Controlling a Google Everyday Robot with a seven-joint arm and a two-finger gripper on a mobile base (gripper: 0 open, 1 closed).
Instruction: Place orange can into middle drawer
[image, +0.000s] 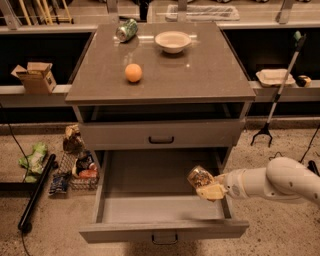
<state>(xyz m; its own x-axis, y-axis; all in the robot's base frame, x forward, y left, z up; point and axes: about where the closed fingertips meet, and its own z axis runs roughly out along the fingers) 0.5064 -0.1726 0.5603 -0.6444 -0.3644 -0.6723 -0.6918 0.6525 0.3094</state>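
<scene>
While my gripper (210, 191) hangs at four o'clock from the cabinet, I see its fingers clamped on the orange can (199, 176), held over the right side of the open middle drawer (150, 210). Toward twelve o'clock, the cabinet top (210, 75) carries an orange ball (133, 72), a bowl (173, 41) and a green can (126, 30).
</scene>
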